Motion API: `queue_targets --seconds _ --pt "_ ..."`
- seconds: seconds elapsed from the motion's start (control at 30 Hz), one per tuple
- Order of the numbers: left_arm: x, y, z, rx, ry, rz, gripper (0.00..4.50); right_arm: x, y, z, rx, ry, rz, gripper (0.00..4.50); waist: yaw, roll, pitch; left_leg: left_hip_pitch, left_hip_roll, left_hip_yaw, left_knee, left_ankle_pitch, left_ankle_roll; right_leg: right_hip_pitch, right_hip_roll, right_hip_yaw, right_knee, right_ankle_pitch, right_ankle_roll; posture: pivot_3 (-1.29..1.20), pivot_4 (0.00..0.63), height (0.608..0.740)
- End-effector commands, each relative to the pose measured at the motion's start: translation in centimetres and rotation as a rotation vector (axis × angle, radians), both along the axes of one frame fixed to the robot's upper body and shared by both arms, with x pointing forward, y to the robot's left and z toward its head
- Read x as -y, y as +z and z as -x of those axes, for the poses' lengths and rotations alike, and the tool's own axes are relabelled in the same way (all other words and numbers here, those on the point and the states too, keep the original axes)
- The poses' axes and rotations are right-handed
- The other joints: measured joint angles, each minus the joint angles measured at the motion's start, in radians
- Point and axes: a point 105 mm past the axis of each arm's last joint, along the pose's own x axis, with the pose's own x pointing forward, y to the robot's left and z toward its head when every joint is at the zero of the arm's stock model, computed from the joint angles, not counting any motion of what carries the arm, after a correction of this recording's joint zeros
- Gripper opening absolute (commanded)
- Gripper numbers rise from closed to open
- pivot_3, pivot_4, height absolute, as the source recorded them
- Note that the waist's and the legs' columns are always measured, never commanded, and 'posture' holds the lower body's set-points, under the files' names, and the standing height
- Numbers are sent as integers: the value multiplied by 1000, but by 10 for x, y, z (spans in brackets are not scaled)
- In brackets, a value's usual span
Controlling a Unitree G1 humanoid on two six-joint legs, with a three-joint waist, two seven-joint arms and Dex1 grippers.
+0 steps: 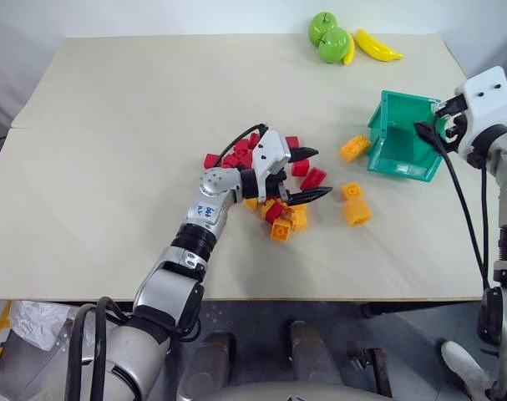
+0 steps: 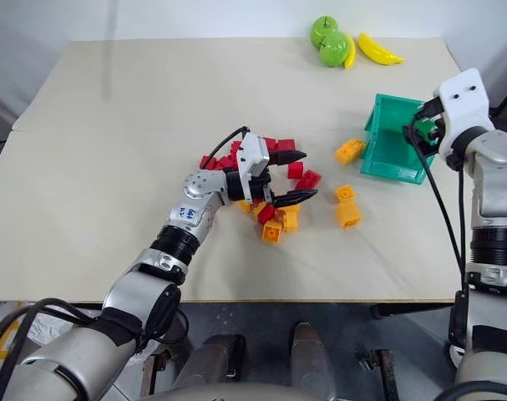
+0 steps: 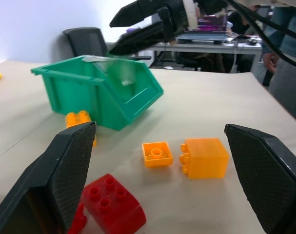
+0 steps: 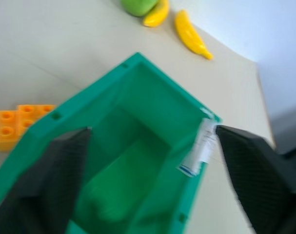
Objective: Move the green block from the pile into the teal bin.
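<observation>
Right fingers (image 4: pixel 148 180) spread over teal bin (image 4: pixel 138 146) | left fingers (image 1: pixel 307 175) spread over pile (image 1: pixel 278 213)

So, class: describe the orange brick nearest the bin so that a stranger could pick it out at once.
Start at the teal bin near the table's right edge. Just beside its left wall, on the pile's side, lies a long orange brick, set slantwise. Unlike the other two stray orange bricks, it lies right by the bin.
</observation>
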Motion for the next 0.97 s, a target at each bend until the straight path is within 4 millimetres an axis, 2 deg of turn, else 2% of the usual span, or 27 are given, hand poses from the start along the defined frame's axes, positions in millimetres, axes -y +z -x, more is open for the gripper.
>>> queue_targets --seconds 0.03,0.2,0.3,0.4,0.53,0.6,0.63,0.67,0.77,0.87,0.97 --pt "1 14 -6 27 44 21 4500 0 21 3 78 13 -3 4450 0 0 0 0 0 0 0 0 0 0 0 0 0 0 0 0 150 740" --pt "-6 11 -7 -1 62 11 4500 -3 20 19 59 42 -2 4450 2 0 0 0 1 -1 0 0 0 0 0 0 0 0 0 0 150 740" --pt "-20 13 -5 -71 34 41 4500 -20 -1 50 -27 182 -2 4450 8 0 0 -1 1 -1 -1 0 0 0 0 0 0 0 0 0 150 740" --pt "-52 22 -9 -102 62 115 4500 -28 -29 81 -122 281 55 4450 8 0 0 -2 2 -2 -1 -1 1 0 1 -1 -1 0 0 0 150 740" --pt "-102 16 -23 -120 229 65 4500 -46 -56 123 -166 452 -4 4450 1 0 0 0 1 -3 0 -1 2 0 1 2 0 0 1 0 150 740" --pt "-118 13 -24 -131 254 51 4500 -51 -65 136 -192 504 -25 4450 1 0 0 2 1 -3 1 -1 2 1 1 3 0 1 1 0 150 740" --pt "-133 10 -17 -129 227 35 4500 -51 -71 142 -200 517 -48 4450 2 0 0 3 1 -3 1 -1 2 2 1 4 -1 1 1 0 150 740" --pt "-152 7 -10 -113 213 6 4500 -49 -79 146 -218 517 -77 4450 1 -1 0 4 1 -2 2 -2 2 3 1 4 -1 1 1 0 150 740" --pt "-185 -1 -1 -135 225 -43 4500 -45 -89 153 -237 524 -104 4450 -5 -1 0 12 1 2 -2 -2 2 6 3 9 -1 1 1 0 150 740" --pt "-201 -2 3 -159 239 -42 4500 -42 -88 150 -213 529 -111 4450 1 -1 1 14 3 3 -1 -2 3 8 3 10 -1 1 1 0 150 740" --pt "-212 -3 9 -165 237 -39 4500 -44 -83 144 -173 532 -158 4450 6 -1 1 19 3 0 0 -5 9 17 2 8 -5 1 2 0 150 740"
